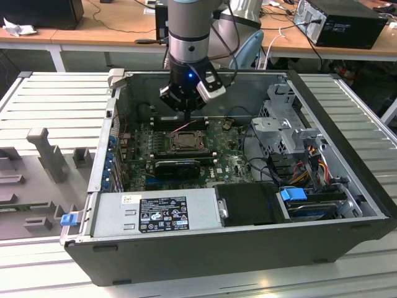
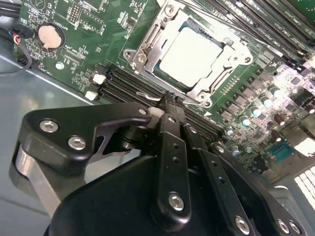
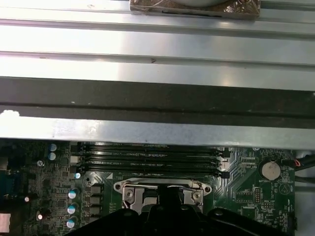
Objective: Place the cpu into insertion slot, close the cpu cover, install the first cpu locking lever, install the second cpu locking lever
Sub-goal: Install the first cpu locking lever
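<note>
Gripper (image 2: 170,101) at cpu cover (image 2: 147,46) edge, fingers together.

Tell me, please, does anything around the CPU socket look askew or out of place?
Nothing stands out. The cpu lies flat and square under the closed cpu cover. The pincer sits at the socket's edge.

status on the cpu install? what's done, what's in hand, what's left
Done: the cpu sits in the insertion slot, and the cpu cover looks closed over it. In hand: the gripper, fingers together, is at the socket's edge by a thin wire lever. Left: the levers; I can't confirm either is latched.
</note>
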You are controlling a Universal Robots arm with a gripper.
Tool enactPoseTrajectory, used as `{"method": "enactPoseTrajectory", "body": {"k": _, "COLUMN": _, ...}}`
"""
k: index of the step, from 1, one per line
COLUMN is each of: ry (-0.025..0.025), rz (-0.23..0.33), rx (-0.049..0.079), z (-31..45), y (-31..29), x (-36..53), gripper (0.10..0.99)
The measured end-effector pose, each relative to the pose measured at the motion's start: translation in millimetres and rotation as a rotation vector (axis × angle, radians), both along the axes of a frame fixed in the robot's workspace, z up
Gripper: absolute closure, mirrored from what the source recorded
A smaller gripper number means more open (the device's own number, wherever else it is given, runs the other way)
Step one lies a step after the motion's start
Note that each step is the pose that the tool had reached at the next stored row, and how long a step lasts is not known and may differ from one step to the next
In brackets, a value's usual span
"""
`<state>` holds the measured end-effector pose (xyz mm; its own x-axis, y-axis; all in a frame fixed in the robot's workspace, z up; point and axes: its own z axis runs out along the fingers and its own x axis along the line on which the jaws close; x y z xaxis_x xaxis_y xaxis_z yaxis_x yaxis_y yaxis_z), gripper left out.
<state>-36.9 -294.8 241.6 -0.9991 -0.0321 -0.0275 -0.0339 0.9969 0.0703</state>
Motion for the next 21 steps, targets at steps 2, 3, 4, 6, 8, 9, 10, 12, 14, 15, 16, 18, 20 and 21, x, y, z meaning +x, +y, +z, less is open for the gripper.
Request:
{"method": "enactPoseTrajectory", "body": {"k": 2, "ry": 0.0, "rz": 0.001, "rx": 0.002, "z": -1.8, "y": 0.2, "x": 1.4, "gripper": 0.98}}
{"method": "enactPoseTrajectory", "body": {"k": 3, "ry": -0.0001, "rz": 0.001, "rx": 0.002, "z": -2.6, "y": 0.3, "x": 1.6, "gripper": 0.98}}
{"method": "enactPoseTrajectory", "body": {"k": 4, "ry": 0.0001, "rz": 0.006, "rx": 0.002, "z": -4.5, "y": 0.9, "x": 1.9, "gripper": 0.98}}
{"method": "enactPoseTrajectory", "body": {"k": 6, "ry": 0.0, "rz": 0.011, "rx": 0.002, "z": -6.1, "y": 2.7, "x": 2.8, "gripper": 0.98}}
{"method": "enactPoseTrajectory", "body": {"k": 8, "ry": -0.0001, "rz": 0.011, "rx": 0.002, "z": -7.9, "y": 5.5, "x": 3.2, "gripper": 0.98}}
{"method": "enactPoseTrajectory", "body": {"k": 9, "ry": 0.0001, "rz": 0.011, "rx": 0.002, "z": -8.5, "y": 7.3, "x": 3.5, "gripper": 0.98}}
{"method": "enactPoseTrajectory", "body": {"k": 10, "ry": 0.0001, "rz": 0.012, "rx": 0.002, "z": -9.2, "y": 9.7, "x": 3.9, "gripper": 0.98}}
{"method": "enactPoseTrajectory", "body": {"k": 12, "ry": 0.0, "rz": 0.013, "rx": 0.002, "z": -10.8, "y": 12.7, "x": 7.2, "gripper": 0.98}}
{"method": "enactPoseTrajectory", "body": {"k": 14, "ry": -0.0001, "rz": 0.02, "rx": 0.002, "z": -12.0, "y": 13.3, "x": 9.3, "gripper": 0.98}}
{"method": "enactPoseTrajectory", "body": {"k": 15, "ry": 0.0, "rz": 0.024, "rx": 0.002, "z": -13.2, "y": 13.4, "x": 10.2, "gripper": 0.98}}
{"method": "enactPoseTrajectory", "body": {"k": 16, "ry": 0.0001, "rz": 0.025, "rx": 0.001, "z": -14.3, "y": 13.4, "x": 10.3, "gripper": 0.98}}
{"method": "enactPoseTrajectory", "body": {"k": 18, "ry": 0.0001, "rz": 0.026, "rx": 0.0, "z": -17.1, "y": 13.4, "x": 10.4, "gripper": 0.98}}
{"method": "enactPoseTrajectory", "body": {"k": 20, "ry": 0.0001, "rz": 0.028, "rx": -0.002, "z": -20.9, "y": 13.4, "x": 10.6, "gripper": 0.98}}
{"method": "enactPoseTrajectory", "body": {"k": 21, "ry": 0.0001, "rz": 0.028, "rx": -0.003, "z": -22.0, "y": 13.4, "x": 10.7, "gripper": 0.98}}
